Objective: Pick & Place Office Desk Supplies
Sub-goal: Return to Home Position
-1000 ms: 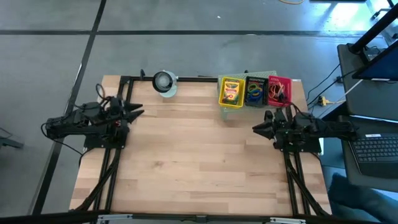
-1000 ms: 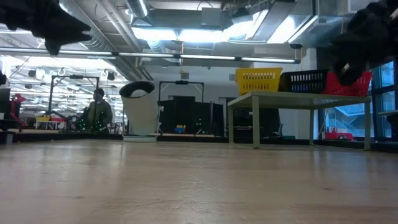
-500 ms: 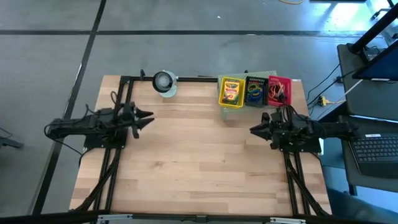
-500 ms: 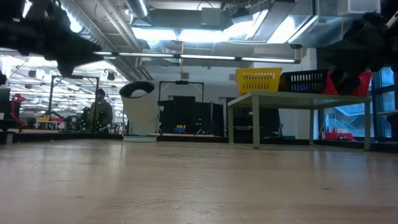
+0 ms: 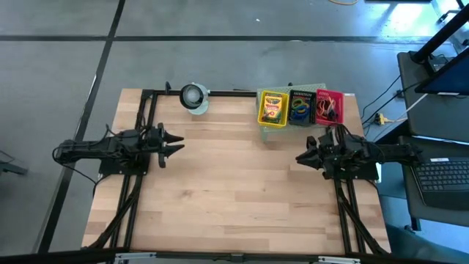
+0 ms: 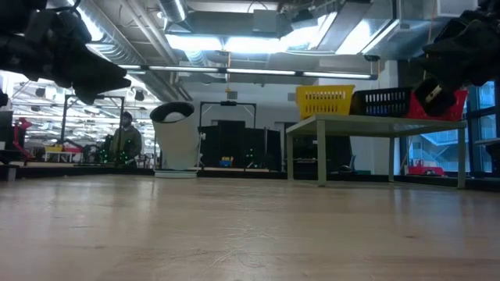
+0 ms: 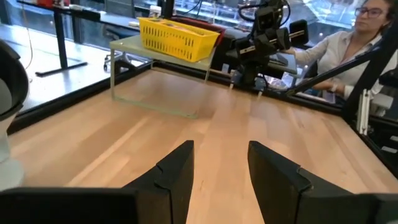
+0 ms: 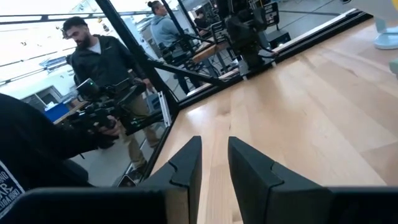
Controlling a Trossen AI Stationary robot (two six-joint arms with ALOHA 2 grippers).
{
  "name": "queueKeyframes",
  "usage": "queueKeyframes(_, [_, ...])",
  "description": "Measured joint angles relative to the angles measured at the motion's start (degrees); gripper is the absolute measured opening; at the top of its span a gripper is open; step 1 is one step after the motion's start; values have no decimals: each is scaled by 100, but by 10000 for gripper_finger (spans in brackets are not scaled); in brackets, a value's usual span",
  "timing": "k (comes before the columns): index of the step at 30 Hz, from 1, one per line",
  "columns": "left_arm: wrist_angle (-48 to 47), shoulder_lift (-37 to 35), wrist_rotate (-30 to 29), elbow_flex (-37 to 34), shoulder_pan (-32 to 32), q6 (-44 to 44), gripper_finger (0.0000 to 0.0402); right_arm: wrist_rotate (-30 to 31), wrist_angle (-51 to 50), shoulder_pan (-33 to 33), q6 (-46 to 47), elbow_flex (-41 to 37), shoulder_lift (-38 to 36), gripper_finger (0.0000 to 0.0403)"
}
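At the far right edge of the table, a pale green stand [image 5: 319,87] is seen carrying three small bins in a row: a yellow bin [image 5: 272,124], a black bin [image 5: 300,93] and a red bin [image 5: 338,99]. A yellow-and-green crayon box [image 5: 272,108] is laid flat in the yellow bin; its print is too small to be read. Blue, green and yellow rubber-band loops [image 5: 299,108] are gathered in the black bin, and a dark tangle with some orange is seen in the red one.

The left gripper [image 5: 178,141] is held above bare wood on the left side, its fingers [image 7: 177,171] parted moderately with nothing between them. The right gripper [image 5: 298,157] is poised just in front of the stand, its fingers [image 8: 186,165] separated by a narrow gap, likewise empty.

A white open-mouthed canister [image 5: 193,96] is stood at the far edge. White lettering is shown on a person's dark sleeve [image 8: 25,162], cut off and unreadable.
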Motion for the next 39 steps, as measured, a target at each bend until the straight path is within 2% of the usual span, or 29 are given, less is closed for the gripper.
queueKeyframes(4, [-28, 21, -32, -2, 0, 37, 148, -1, 0, 0, -12, 0, 2, 80])
queueKeyframes(9, [-39, 22, -53, -7, 0, 507, 148, -20, 0, -1, -6, 1, 2, 80])
queueKeyframes(39, [68, 24, 0, -24, 0, 612, 148, -22, 9, 0, 3, 3, 2, 80])
